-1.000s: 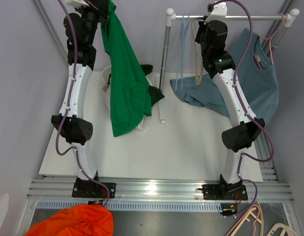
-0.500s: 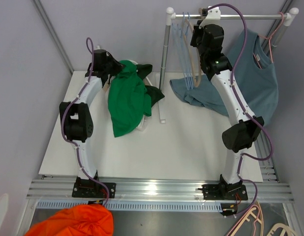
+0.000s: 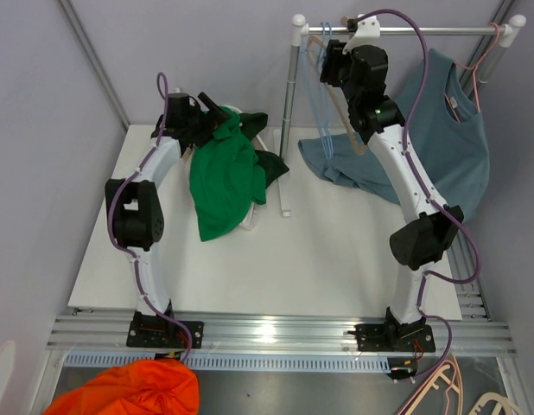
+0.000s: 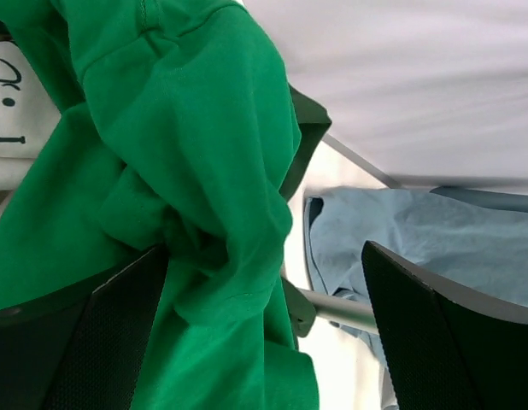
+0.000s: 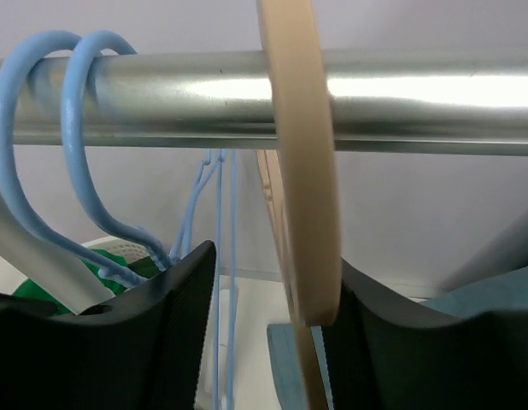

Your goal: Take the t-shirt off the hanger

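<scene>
The green t-shirt (image 3: 222, 181) lies crumpled over the white basket (image 3: 253, 221) at the back left, off any hanger. My left gripper (image 3: 217, 117) hovers over its top edge with fingers spread wide. In the left wrist view the green t-shirt (image 4: 178, 128) bulges between the parted fingers of my left gripper (image 4: 264, 342), gripped by neither. My right gripper (image 3: 326, 65) is up at the rack rail (image 3: 440, 31). In the right wrist view the beige hanger (image 5: 298, 171) hooks over the rail (image 5: 161, 94), between the parted fingers of my right gripper (image 5: 268, 342), close to the right one.
Light blue hangers (image 3: 319, 95) hang on the rail left of the beige one. A grey-blue t-shirt (image 3: 448, 147) hangs on a pink hanger (image 3: 479, 73) at the right. An orange cloth (image 3: 137, 393) and spare hangers (image 3: 448, 389) lie below the table's front edge.
The left arm dropped from high up to the basket, then its gripper opened and let go of the green t-shirt. The right gripper shifted left along the rail and opened off the beige hanger's hook.
</scene>
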### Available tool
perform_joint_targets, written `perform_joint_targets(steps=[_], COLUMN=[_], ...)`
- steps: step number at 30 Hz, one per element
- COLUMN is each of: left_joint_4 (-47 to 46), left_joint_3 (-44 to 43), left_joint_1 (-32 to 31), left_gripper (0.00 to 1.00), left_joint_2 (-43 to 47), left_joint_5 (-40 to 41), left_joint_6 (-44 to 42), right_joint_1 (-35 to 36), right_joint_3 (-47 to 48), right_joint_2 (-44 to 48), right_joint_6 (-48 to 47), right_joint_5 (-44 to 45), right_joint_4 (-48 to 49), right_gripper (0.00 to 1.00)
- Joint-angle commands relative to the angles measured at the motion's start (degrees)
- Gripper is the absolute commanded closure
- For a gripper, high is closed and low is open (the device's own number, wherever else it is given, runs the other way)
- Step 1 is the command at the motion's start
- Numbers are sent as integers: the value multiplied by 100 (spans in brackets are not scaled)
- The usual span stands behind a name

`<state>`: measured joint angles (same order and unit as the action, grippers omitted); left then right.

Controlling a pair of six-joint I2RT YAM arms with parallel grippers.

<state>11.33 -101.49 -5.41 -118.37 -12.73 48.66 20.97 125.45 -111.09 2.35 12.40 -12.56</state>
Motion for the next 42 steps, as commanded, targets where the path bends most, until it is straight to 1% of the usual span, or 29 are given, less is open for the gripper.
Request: perform_joint_targets(steps=[1, 3, 6, 7, 9, 10, 12, 16, 17, 18, 19, 22, 23, 24, 26, 27, 28, 30, 31, 32, 36, 37, 38, 40, 41, 42], left_joint_4=[10, 53, 228, 264, 360, 500, 668, 1125, 1265, 1327, 1415, 1705, 1784, 1933, 2039, 2057, 2101, 2171, 2180, 2137, 1610, 1513, 1425, 1381, 1302, 1258], left_joint_3=[-161, -116, -152, -195, -335, -380, -624, -890, -898, -907, -881, -837, -828, -828, -811, -785, -784, -741, -645, -470, 260, 418, 507, 595, 665, 701], left_joint_1=[-83, -179, -381, -443, -584, -619, -689, -839, -909, -944, -970, -1163, -1234, -1313, -1584, -1673, -1822, -1920, -1998, -2016, -2052, -2052, -2052, -2069, -2087, -2096], left_gripper=[1, 1, 0, 1, 0, 0, 1, 0, 0, 0, 1, 0, 1, 1, 0, 0, 0, 0, 1, 1, 1, 1, 0, 0, 0, 0], left_joint_2=[515, 813, 1226, 1324, 1491, 1631, 1737, 1966, 2088, 2150, 2212, 2449, 2563, 2616, 2800, 2871, 2924, 3143, 3240, 3345, 3926, 4005, 4084, 4111, 4120, 4137], left_joint_5=[77, 331, 683, 945, 1193, 1394, 1545, 1931, 2098, 2212, 2327, 2573, 2678, 2949, 3301, 3356, 3400, 3444, 3488, 3497, 3374, 3339, 3304, 3295, 3277, 3286], left_joint_6=[-296, -462, -814, -936, -1244, -1332, -1508, -1825, -1930, -1940, -1940, -1922, -1992, -2053, -2246, -2291, -2343, -2440, -2458, -2510, -2441, -2406, -2327, -2265, -2265, -2256], right_joint_1=[-49, -111, -216, -251, -286, -295, -357, -558, -611, -803, -944, -1446, -1516, -1691, -1876, -1973, -2270, -2596, -2903, -3054, -3617, -3696, -3810, -3898, -3960, -4082], right_joint_3=[67, 102, 24, -55, -422, -564, -871, -1153, -1276, -1443, -1662, -1629, -1446, -1322, -1050, -1049, -1075, -970, -909, -821, 4, 319, 444, 620, 630, 639], right_joint_2=[385, 465, 737, 842, 1228, 1369, 1737, 2257, 2363, 2599, 2697, 2768, 2742, 2698, 2566, 2557, 2548, 2470, 2426, 2269, 1671, 1548, 1433, 1222, 1160, 1055], right_joint_6=[11, 37, 46, 46, 46, 55, 46, 11, 11, 46, 116, 406, 433, 433, 424, 389, 389, 563, 617, 696, 951, 925, 908, 908, 1012, 1091], right_joint_5=[69, -1, -10, -10, 16, 51, 113, 332, 568, 570, 509, 552, 674, 893, 965, 931, 826, 458, 47, -114, -756, -879, -1063, -1170, -1588, -1749], right_joint_4=[-141, -256, -510, -572, -546, -494, -502, -818, -819, -766, -714, -1072, -1213, -1475, -1644, -1592, -1557, -1696, -1758, -1863, -2635, -2707, -2778, -2805, -2779, -2691], right_gripper=[41, 34, 32, 32, 29, 25, 23, 22, 20, 18, 17, 14, 13, 12, 7, 6, 5, 5, 5, 5, 5, 5, 5, 9, 11, 14])
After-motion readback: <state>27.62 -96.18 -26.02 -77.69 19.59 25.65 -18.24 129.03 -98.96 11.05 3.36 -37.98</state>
